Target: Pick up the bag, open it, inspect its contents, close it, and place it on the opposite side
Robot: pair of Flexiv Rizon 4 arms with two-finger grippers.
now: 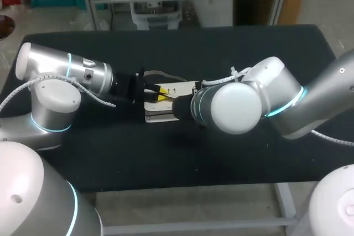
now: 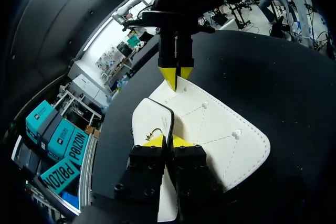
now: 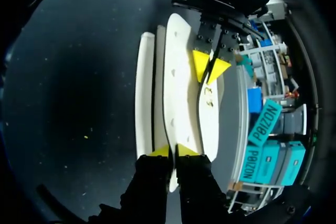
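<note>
The bag (image 2: 215,127) lies flat at the middle of the black table (image 1: 249,48), left gripper (image 2: 167,141) pinched narrow on its dark-trimmed flap edge and right gripper (image 3: 172,150) nipping the opposite rim, likely set to pull it open.

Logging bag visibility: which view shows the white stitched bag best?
Left wrist view: the white stitched bag lies broadside, stitching and studs plain. Right wrist view shows it edge-on; head view, only a small patch.
</note>
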